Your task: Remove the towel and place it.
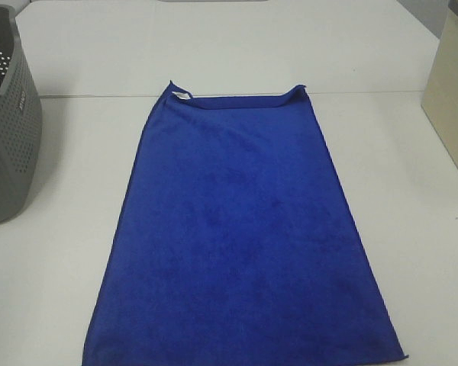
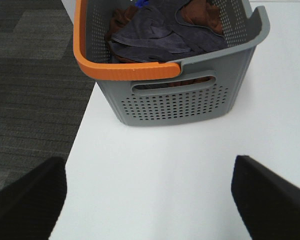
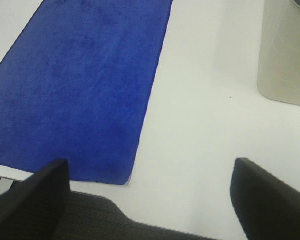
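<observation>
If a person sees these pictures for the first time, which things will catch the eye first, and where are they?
First comes the royal-blue towel, spread flat down the middle of the white table, with a small white tag at its far left corner. Next is the grey perforated laundry basket with an orange rim at the table's left edge, holding crumpled grey and brown cloths. A beige container stands on the right.

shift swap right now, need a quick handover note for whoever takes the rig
Left tool: open, empty, above bare table in front of the grey basket, which holds dark and rust-coloured cloths.
Right tool: open, empty, near the table's front edge, beside the towel's corner.
Towel: spread flat on the white table, white tag at a far corner, touched by neither tool.
Done: nothing visible yet.
Left: grasp the towel, remove it and place it.
</observation>
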`<move>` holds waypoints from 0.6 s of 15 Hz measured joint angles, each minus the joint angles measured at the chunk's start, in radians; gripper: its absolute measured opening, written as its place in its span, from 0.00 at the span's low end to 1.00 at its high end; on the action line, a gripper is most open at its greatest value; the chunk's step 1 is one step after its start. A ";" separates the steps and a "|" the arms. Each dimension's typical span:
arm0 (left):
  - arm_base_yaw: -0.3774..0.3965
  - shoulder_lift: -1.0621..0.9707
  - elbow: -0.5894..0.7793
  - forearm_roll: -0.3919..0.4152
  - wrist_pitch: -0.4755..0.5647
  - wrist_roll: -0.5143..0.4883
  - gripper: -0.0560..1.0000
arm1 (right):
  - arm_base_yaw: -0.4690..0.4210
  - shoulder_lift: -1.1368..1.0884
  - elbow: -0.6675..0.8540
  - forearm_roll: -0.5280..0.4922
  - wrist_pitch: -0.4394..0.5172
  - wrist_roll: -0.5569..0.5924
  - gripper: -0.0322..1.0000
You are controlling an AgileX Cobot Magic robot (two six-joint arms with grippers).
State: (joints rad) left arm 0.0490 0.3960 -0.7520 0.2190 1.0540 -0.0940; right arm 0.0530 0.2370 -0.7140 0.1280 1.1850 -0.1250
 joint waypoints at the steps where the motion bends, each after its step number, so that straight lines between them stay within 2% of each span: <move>1: 0.000 -0.084 0.043 -0.028 -0.004 0.024 0.83 | 0.000 -0.046 0.037 0.000 -0.010 -0.009 0.85; 6: 0.000 -0.374 0.149 -0.161 -0.002 0.094 0.83 | 0.000 -0.214 0.183 0.011 -0.060 -0.026 0.84; 9: 0.000 -0.401 0.243 -0.163 -0.002 0.121 0.83 | 0.000 -0.242 0.200 0.012 -0.104 -0.031 0.84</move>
State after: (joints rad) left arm 0.0490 -0.0050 -0.5090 0.0560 1.0520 0.0270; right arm 0.0530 -0.0050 -0.5140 0.1400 1.0810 -0.1560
